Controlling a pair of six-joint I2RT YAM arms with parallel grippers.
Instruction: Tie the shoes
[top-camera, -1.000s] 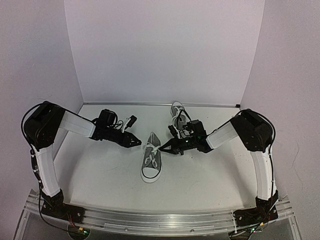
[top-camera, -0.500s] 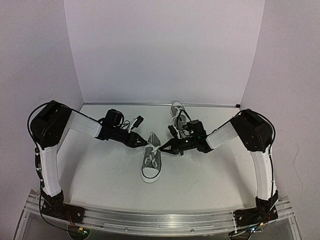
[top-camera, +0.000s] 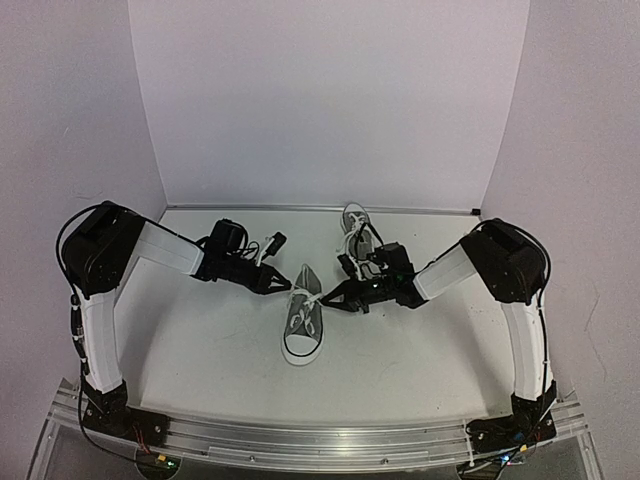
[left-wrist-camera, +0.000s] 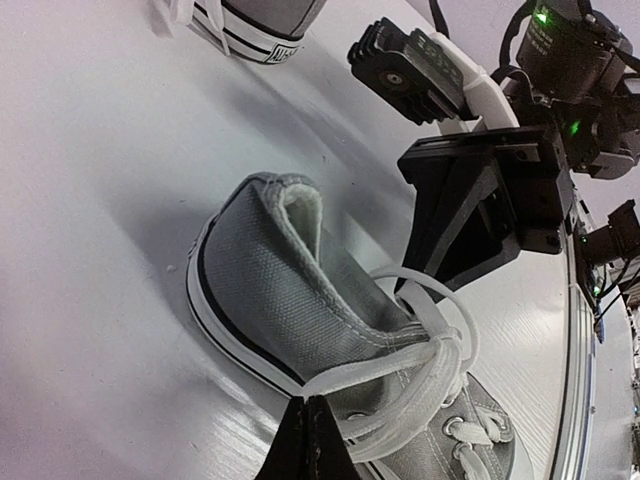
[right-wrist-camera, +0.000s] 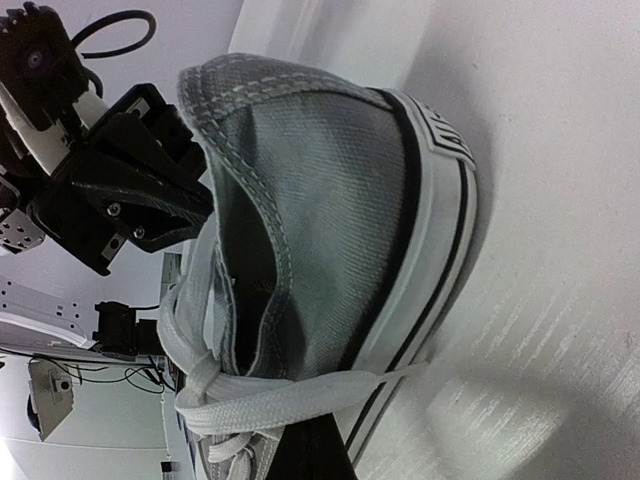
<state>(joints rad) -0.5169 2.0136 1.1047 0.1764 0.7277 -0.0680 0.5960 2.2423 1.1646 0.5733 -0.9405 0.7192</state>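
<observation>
One of the shoes, a grey sneaker with white laces, lies mid-table with its toe toward the arms. My left gripper is at its left side, shut on a white lace loop near the ankle opening. The closed fingertips pinch the loop's end. My right gripper is at the shoe's right side, shut on the other lace strand, which runs across its dark finger. Both strands come out of a crossed knot above the eyelets. The second shoe lies at the back, behind the right arm.
White walls close in the table at the back and on both sides. The right wrist's camera housing hangs to the right of the near shoe's heel. A metal rail with both arm bases runs along the front edge.
My left gripper has moved right to the shoe's side and shut on the lace loop. The right gripper has stayed shut on its strand, hardly moving.
</observation>
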